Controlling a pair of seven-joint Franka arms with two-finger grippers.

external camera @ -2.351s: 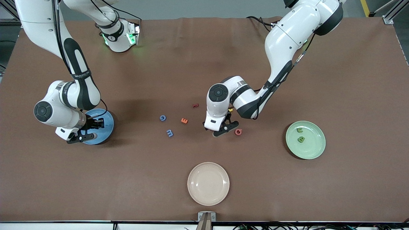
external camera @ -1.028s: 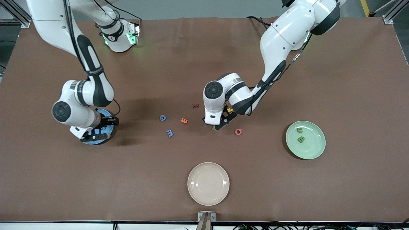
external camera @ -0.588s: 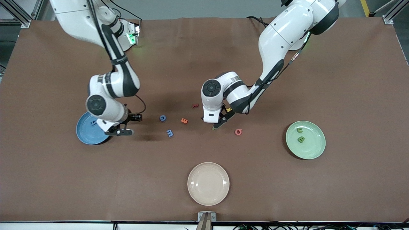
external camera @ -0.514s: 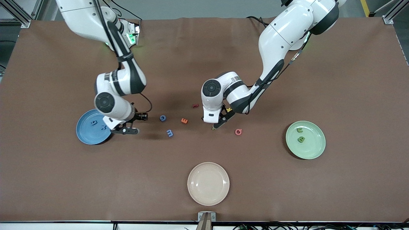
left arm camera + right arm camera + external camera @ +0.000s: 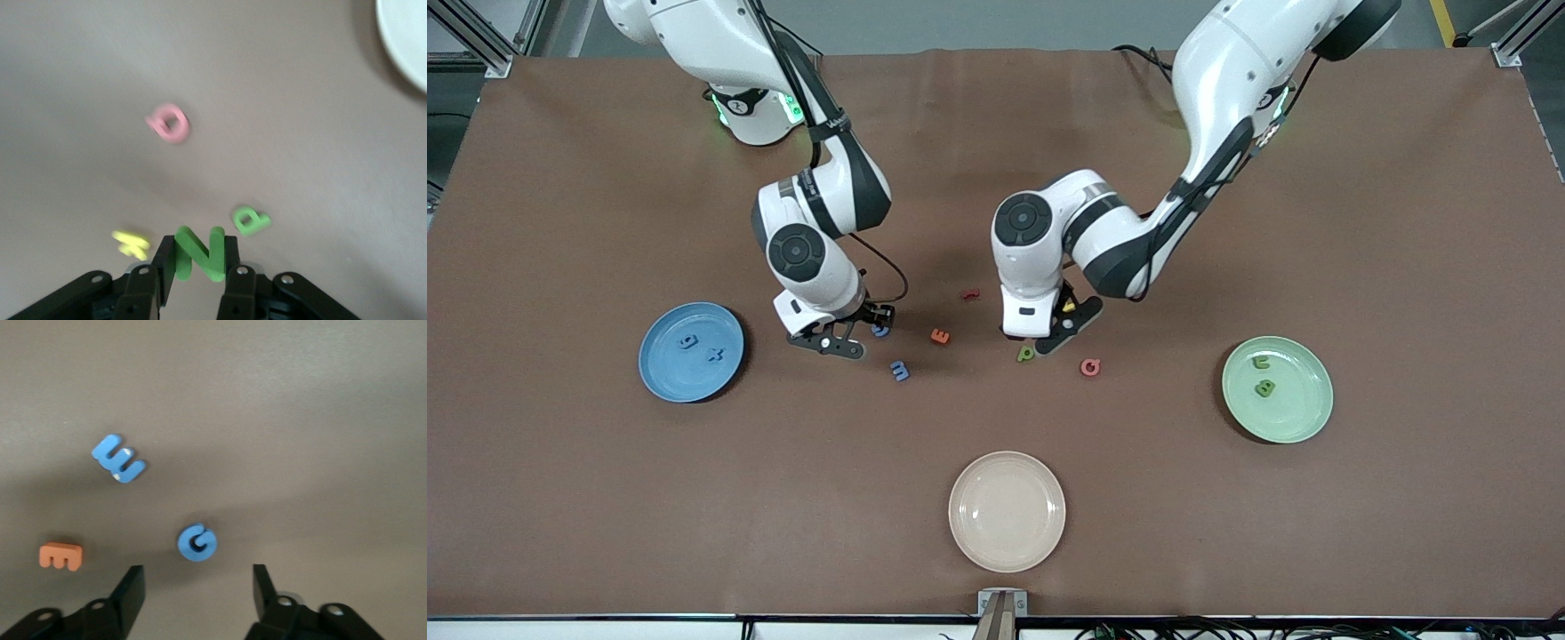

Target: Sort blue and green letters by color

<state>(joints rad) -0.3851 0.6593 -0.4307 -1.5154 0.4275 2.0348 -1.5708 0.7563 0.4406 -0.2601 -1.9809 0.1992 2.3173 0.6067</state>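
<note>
My left gripper (image 5: 198, 247) is shut on the green N (image 5: 200, 257) and holds it well above the table. The green p (image 5: 1026, 353) lies flat beside it. My left gripper (image 5: 1047, 336) hides the N in the front view. My right gripper (image 5: 854, 329) hangs open over the blue G (image 5: 880, 330), and its fingers stand apart on either side of the G (image 5: 197, 542). The blue m (image 5: 900, 370) lies nearer the front camera. A blue 9 (image 5: 687, 340) and + (image 5: 714, 353) rest on the blue plate (image 5: 667, 378). A green u (image 5: 1261, 362) and B (image 5: 1264, 388) rest on the green plate (image 5: 1303, 409).
Other loose pieces lie between the two grippers and round the left one. They are an orange E (image 5: 940, 336), a dark red piece (image 5: 971, 293), a yellow K (image 5: 1067, 306) and a pink Q (image 5: 1090, 366). A beige plate (image 5: 1007, 510) sits near the front edge.
My right arm swung from the blue plate to the blue G and its jaws opened wider. My left gripper shut on the green N and rose, uncovering the green p.
</note>
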